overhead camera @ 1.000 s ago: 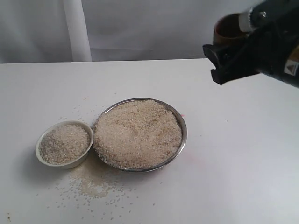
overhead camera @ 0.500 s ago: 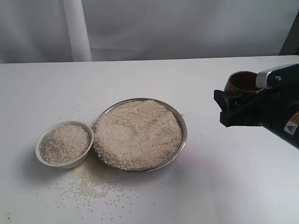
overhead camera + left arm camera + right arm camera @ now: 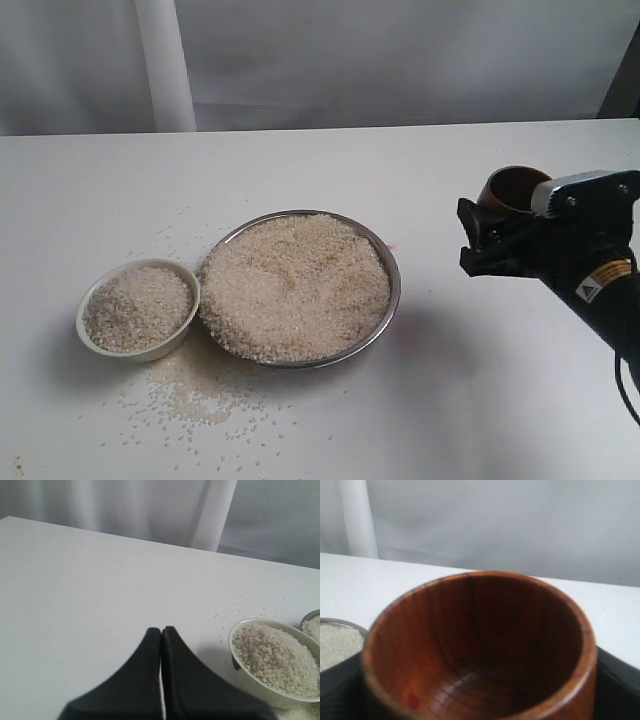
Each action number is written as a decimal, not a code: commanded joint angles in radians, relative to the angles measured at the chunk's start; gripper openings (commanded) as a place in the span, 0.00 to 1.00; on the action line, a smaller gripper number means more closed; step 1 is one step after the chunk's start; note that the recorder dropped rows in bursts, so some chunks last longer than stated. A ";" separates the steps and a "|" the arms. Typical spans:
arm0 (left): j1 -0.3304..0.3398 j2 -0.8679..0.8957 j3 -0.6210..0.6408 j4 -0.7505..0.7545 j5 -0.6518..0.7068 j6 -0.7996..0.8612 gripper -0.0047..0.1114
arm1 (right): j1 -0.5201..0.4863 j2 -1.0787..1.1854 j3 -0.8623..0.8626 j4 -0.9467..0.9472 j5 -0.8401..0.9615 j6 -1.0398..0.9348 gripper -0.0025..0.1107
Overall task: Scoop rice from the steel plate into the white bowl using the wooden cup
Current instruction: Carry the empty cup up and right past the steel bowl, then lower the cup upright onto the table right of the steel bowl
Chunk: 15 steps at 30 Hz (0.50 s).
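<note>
1. Rice (image 3: 295, 285) lies heaped in the steel plate (image 3: 396, 290), which sits near the middle of the white worktop (image 3: 300, 160), a little toward its front edge.
2. We see the white bowl (image 3: 150, 352) just beside the plate on its left, toward the worktop's left edge, and it is filled with rice nearly to the rim.
3. Loose grains (image 3: 195, 395) are scattered on the worktop in front of the bowl and plate, thickest where the two vessels meet.
4. We find the wooden cup (image 3: 512, 188) near the worktop's right edge, well apart from the plate, mouth facing up.
5. The right gripper (image 3: 492, 222) is clamped on the cup, with a black finger on each side of its wall.
6. In the right wrist view we look into the cup (image 3: 480, 645) and see bare reddish wood grain and a dark bottom.
7. The left gripper (image 3: 161, 635) has its two black fingers pressed together with nothing between them. It hangs over the worktop near the white bowl (image 3: 250, 677).
</note>
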 commanded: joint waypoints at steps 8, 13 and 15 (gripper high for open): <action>0.000 -0.002 -0.004 0.003 -0.007 -0.001 0.04 | -0.008 0.157 0.001 0.023 -0.057 -0.023 0.02; 0.000 -0.002 -0.004 0.003 -0.007 -0.001 0.04 | -0.008 0.156 0.001 0.023 -0.042 -0.023 0.02; 0.000 -0.002 -0.004 0.003 -0.007 -0.001 0.04 | -0.008 0.156 0.001 0.023 -0.020 -0.023 0.02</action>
